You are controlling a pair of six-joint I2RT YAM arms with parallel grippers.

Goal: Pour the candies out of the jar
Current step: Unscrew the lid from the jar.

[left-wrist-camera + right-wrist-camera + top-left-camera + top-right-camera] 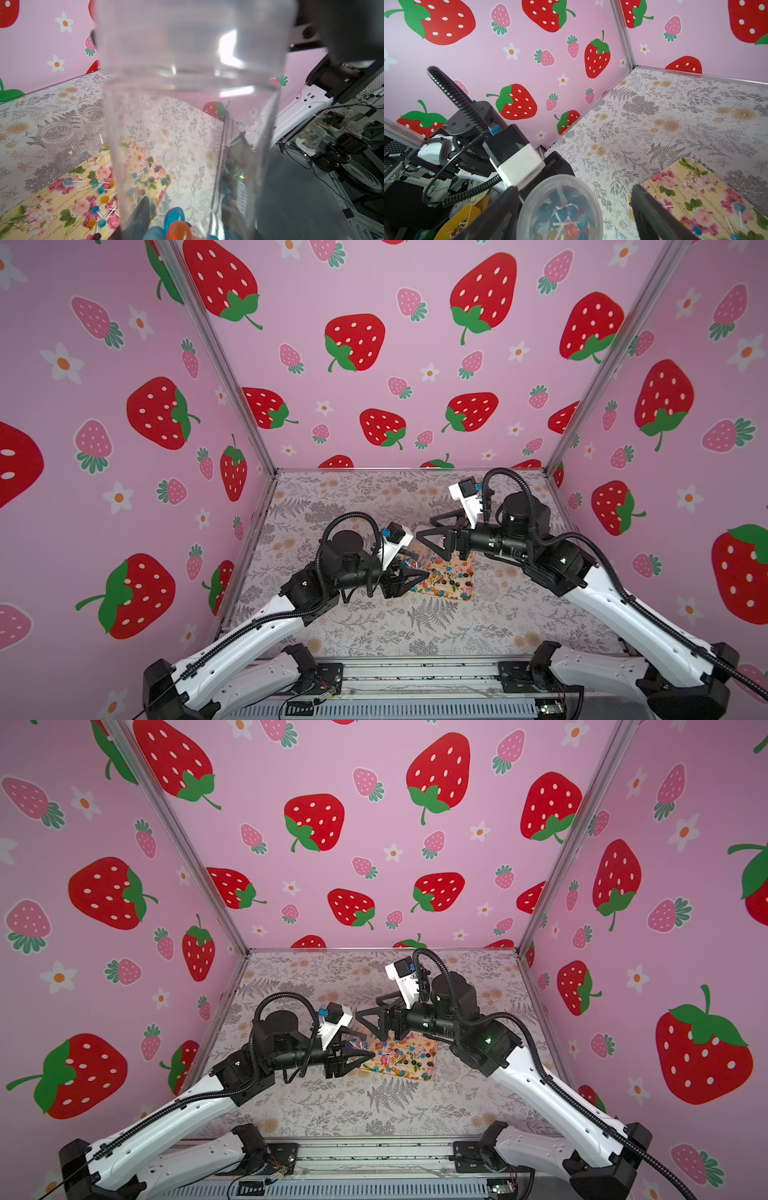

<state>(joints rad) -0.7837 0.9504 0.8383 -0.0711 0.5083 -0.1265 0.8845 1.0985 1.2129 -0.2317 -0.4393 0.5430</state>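
My left gripper (409, 576) (185, 218) is shut on a clear plastic jar (409, 558) (355, 1038) (187, 104), held above the left end of a yellow floral tray (467, 560) (432, 1056). Some candies (176, 226) (566, 218) lie inside the jar at the gripped end. More candies (449, 578) (97, 187) are scattered over the tray. My right gripper (424, 526) (365, 1006) (571, 195) stands open around the jar's round far end (560, 207). One finger is close beside that end and the other is well clear of it. I cannot tell whether a lid is on.
Two empty clear jars (58, 141) (94, 122) stand on the floral table beyond the tray (52, 203). Strawberry-print walls close in the table on three sides. A yellow bowl (463, 218) sits outside the enclosure.
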